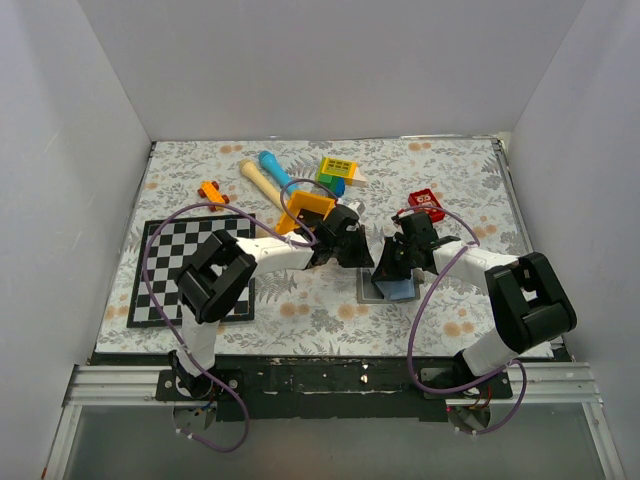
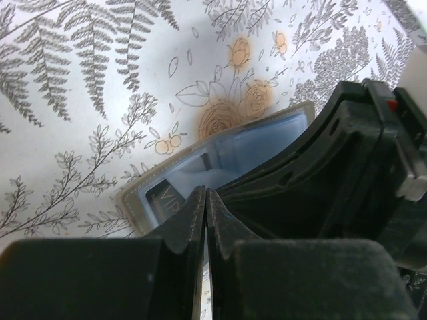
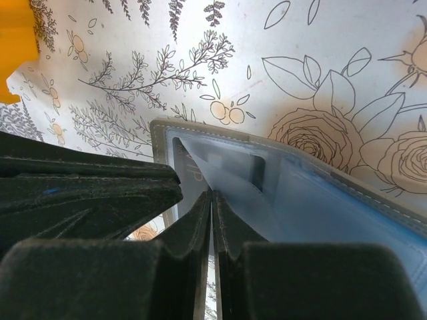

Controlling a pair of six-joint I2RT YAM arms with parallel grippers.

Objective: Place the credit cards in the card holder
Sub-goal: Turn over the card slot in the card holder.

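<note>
I have the card holder (image 1: 390,290) lying open on the counter (image 1: 320,305), front and centre, with both arms meeting over it; the right fingers (image 3: 233,223) are clenched on its pale pocket film, which rises to a peak at their tips; the left fingers (image 2: 185,223) are pressed together at its edge, with nothing I can make out between them; a black credit card (image 2: 162,197) marked VIP sits inside a pocket.

Lab test cell: white panel walls (image 1: 330,60) box in floral-clothed table (image 1: 450,180), robot arms (image 1: 270,252) bolted to metal rail (image 1: 110,385).
</note>
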